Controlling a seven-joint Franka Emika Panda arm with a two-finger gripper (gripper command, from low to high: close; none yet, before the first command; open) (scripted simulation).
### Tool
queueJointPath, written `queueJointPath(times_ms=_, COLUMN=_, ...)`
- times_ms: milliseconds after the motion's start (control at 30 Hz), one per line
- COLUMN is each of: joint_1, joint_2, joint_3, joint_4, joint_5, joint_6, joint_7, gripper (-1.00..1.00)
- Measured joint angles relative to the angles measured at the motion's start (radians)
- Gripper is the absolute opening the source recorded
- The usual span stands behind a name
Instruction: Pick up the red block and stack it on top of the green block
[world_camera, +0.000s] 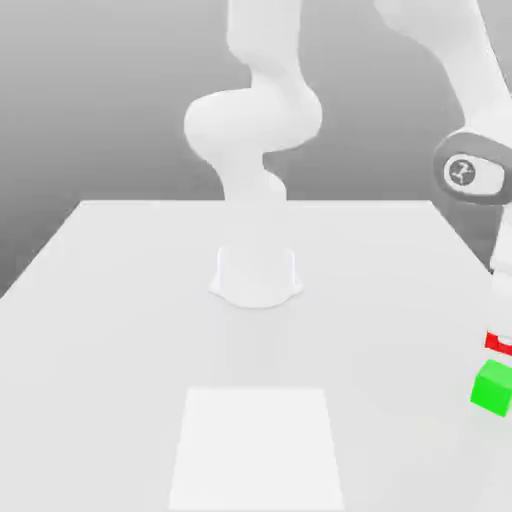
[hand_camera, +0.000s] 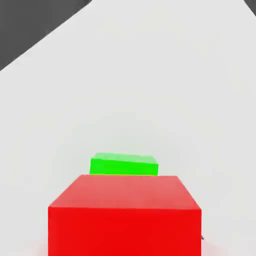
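Pale worktop (world_camera: 100, 350), with the green block (world_camera: 491, 389) sitting lower right in the exterior view; red block (world_camera: 490, 341) just above it, clamped in the tool (world_camera: 504, 342). Probably light, stiff, hardly fragile; I'd pinch opposite side faces, mid-height.

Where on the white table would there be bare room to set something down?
Bare: the table between the white robot base and the exterior view's left edge. Crowded: around the green cube, red cube above.
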Motion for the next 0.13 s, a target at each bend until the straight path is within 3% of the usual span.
queueJointPath(times_ms=33, joint_1=0.007, joint_2=0.028, joint_3=-0.009, joint_4=0.002, joint_5=-0.015, joint_6=0.026, joint_7=0.012, gripper=1.00)
queueJointPath(times_ms=133, joint_1=0.007, joint_2=0.028, joint_3=-0.009, joint_4=0.002, joint_5=-0.015, joint_6=0.026, joint_7=0.012, gripper=1.00)
